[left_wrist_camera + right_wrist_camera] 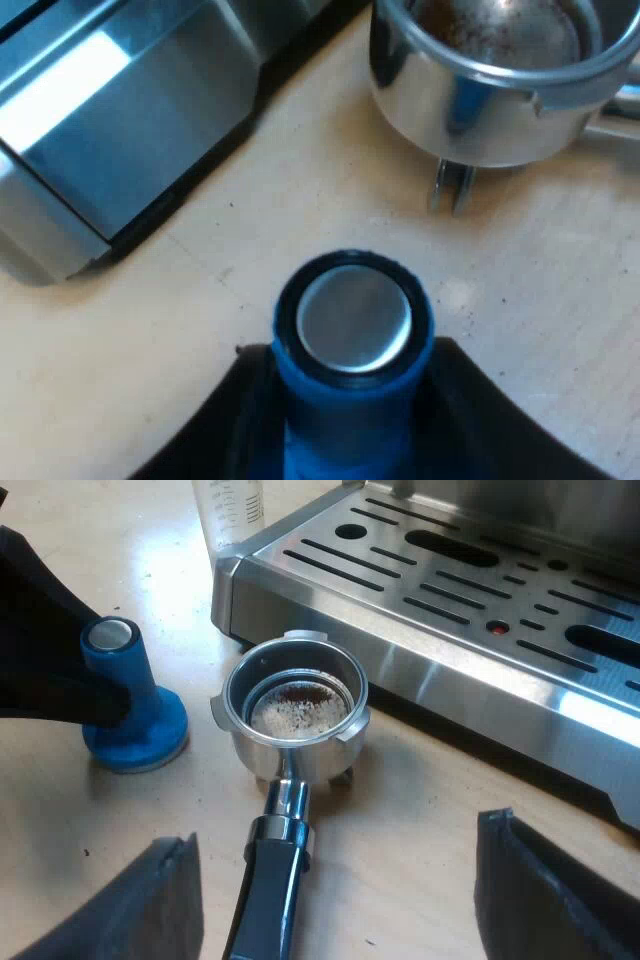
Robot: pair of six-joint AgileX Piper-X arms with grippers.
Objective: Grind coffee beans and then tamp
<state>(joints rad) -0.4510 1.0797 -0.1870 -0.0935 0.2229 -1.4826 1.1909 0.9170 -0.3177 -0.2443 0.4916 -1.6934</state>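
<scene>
Machine [450,610] tray edge just beside holder [295,715]. Holder stands on table [420,810], grounds thin and patchy in basket. Tamper [125,705] upright on table near holder, left pincer [350,400] clamped round blue stem. Right pincer [338,840] wide open over holder handle, touching nothing.

Tip imo: pin handle with right, lift tamper straight, seat flat in basket, press level.

Right view gives grounds, plus glass [230,510] by machine. Left view gives the grip and tamper's metal cap up close.
</scene>
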